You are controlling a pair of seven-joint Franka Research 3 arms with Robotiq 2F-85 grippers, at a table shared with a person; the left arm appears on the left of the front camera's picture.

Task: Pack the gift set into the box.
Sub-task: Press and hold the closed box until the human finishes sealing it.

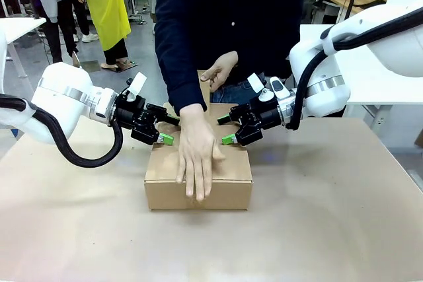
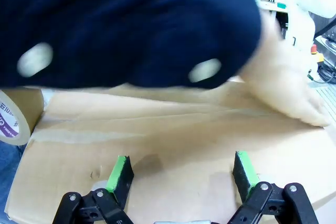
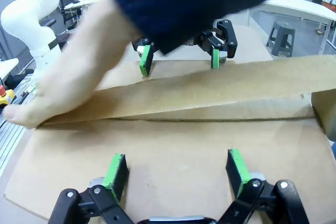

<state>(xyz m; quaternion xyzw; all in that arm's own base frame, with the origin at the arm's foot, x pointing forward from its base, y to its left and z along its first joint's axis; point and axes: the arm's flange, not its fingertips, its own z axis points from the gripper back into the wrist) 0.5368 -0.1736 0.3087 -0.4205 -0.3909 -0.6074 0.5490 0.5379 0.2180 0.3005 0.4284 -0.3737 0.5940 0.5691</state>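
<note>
Brown corrugated cardboard box (image 1: 198,176) mid-frame, person's hand (image 1: 195,156) sticking down packing tape — left gripper (image 1: 165,131) and right gripper (image 1: 227,130) both gape empty; best press evenly, clear of fingers.

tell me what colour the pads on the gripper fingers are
Bright green, on black fingers; clearest in the right wrist view.

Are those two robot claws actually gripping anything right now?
No. The left gripper and right gripper hang open over the box; the person's hand presses packing tape onto it.
</note>
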